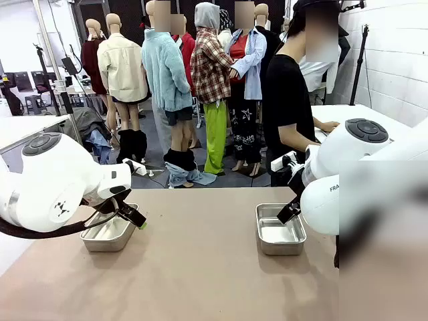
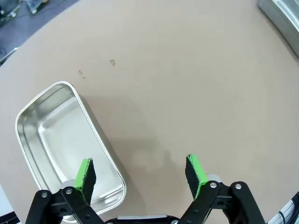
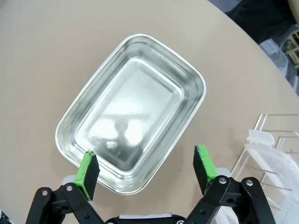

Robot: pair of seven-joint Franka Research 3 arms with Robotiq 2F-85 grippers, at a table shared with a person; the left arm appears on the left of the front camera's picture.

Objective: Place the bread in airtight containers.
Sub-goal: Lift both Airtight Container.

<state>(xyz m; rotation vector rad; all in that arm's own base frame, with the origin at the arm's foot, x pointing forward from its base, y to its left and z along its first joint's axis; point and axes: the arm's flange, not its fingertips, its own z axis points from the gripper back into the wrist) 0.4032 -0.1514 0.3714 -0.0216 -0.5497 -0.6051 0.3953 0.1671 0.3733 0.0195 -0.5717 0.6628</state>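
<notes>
We hold L gripper (image 2: 140,172) spread wide, nothing btwn its pads. L tin (image 2: 56,135) sits at its 9 o'clock, w/ one pad over the rim. R gripper (image 3: 147,168) is spread too, hanging over R tin (image 3: 135,107), w/ the rack (image 3: 275,135) at that tin's 4 o'clock. Both tins are empty & uncovered, prob. set apart so each arm can drop bread into its own.

Ahead of the left tool (image 2: 140,175), bare desk (image 2: 187,84) lies open; a steel tin (image 2: 51,135) sits under one spread finger. Beneath the right tool (image 3: 145,169), also spread, sits a second tin (image 3: 133,112), open-topped, with a wire rack (image 3: 280,140) just beside.
</notes>
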